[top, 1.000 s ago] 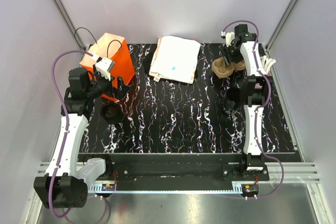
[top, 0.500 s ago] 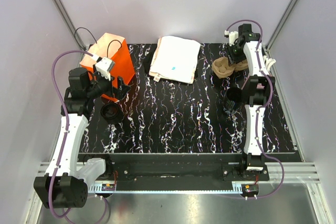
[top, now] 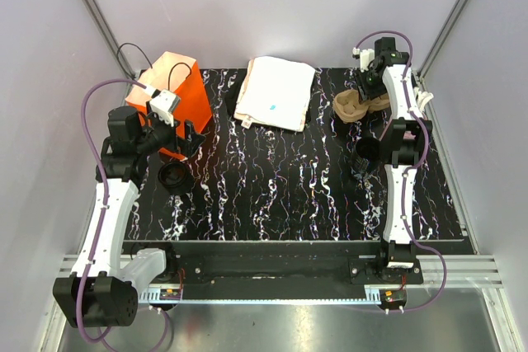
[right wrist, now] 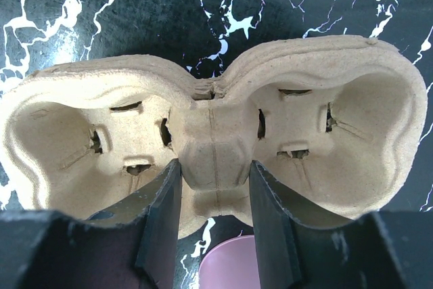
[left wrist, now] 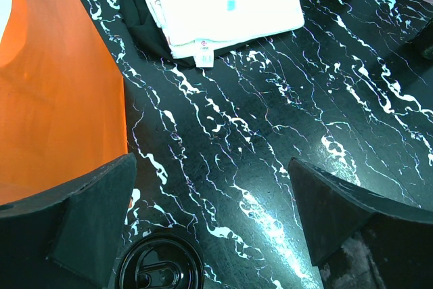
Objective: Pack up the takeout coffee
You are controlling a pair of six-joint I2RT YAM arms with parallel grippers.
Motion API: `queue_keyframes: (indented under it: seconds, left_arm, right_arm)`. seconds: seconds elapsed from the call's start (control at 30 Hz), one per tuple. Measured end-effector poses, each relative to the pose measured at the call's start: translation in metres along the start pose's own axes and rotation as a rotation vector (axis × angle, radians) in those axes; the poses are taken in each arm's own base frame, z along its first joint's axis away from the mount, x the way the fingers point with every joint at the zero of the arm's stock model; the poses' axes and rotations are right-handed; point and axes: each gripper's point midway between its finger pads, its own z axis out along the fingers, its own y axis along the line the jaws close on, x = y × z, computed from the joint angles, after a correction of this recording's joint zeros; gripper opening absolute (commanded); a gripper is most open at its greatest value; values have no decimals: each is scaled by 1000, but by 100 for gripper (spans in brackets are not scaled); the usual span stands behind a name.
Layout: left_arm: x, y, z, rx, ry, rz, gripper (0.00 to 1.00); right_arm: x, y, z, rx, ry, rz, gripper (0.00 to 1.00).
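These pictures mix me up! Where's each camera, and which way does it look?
Top: above, behind the arms, looking down at the table; both arms show.
Left wrist: on left arm, looking down at the orange bag; open fingers show.
Right wrist: on right arm, looking down at the cup carrier; fingers pinch it.
Shared: top also sees orange bag, cup carrier.

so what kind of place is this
Probably a robot test cell staged for takeout packing: plain grey walls around a marbled black table, an orange paper bag and a pulp cup carrier.
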Motion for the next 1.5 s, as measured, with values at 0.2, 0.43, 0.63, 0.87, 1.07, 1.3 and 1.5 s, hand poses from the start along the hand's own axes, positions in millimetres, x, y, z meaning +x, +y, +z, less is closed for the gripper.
queue_keyframes:
  seconds: [0.2, 0.43, 0.63, 0.87, 1.07, 1.3, 1.5]
  left_arm:
    - [0, 0, 0, 0, 0, 0, 99]
    - [0, 0, 0, 0, 0, 0, 99]
    - [0, 0, 0, 0, 0, 0, 99]
    - [0, 0, 0, 0, 0, 0, 99]
    - [0, 0, 0, 0, 0, 0, 99]
    - [0, 0, 0, 1, 0, 0, 99]
    - [0, 0, 0, 0, 0, 0, 99]
  right_arm:
    - [-2, 0, -1, 2, -6, 7, 32]
    - [-16, -3, -16, 18, -57, 9, 30]
    - [-30, -5, -38, 37, -108, 8, 30]
    - [-39, 6, -56, 36, -134, -7, 31]
    - [-45, 38, -56, 3, -127, -54, 30]
    - [-32, 48, -43, -2, -73, -65, 31]
    - [-31, 43, -42, 12, -71, -61, 32]
